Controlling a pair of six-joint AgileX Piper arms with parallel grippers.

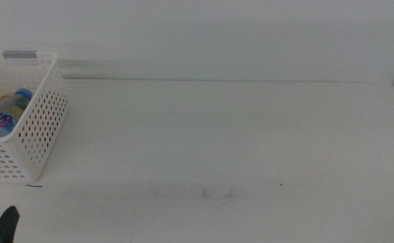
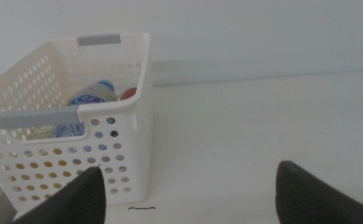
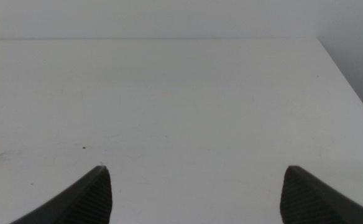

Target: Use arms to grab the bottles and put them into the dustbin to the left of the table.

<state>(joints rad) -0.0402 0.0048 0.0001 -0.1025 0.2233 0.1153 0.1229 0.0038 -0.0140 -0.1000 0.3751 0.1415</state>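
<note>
The white perforated dustbin (image 1: 38, 115) stands at the table's far left, also in the left wrist view (image 2: 128, 118). Inside it lie the clear blue-capped water bottle (image 1: 5, 111), seen too in the left wrist view (image 2: 88, 96), and a bit of the red cola can (image 2: 128, 93). Yellow shows through the bin's holes low down (image 2: 41, 167); the tea bottle itself is hidden. My left gripper (image 2: 191, 193) is open and empty, just in front of the bin; a jaw tip shows in the middle view (image 1: 5, 226). My right gripper (image 3: 194, 196) is open and empty over bare table, out of the middle view.
The white table (image 1: 237, 142) has faint scuff marks near its front middle (image 1: 217, 194) and a small dark mark by the bin (image 1: 34, 186). The table's right edge shows in the right wrist view (image 3: 346, 81). A white wall runs behind.
</note>
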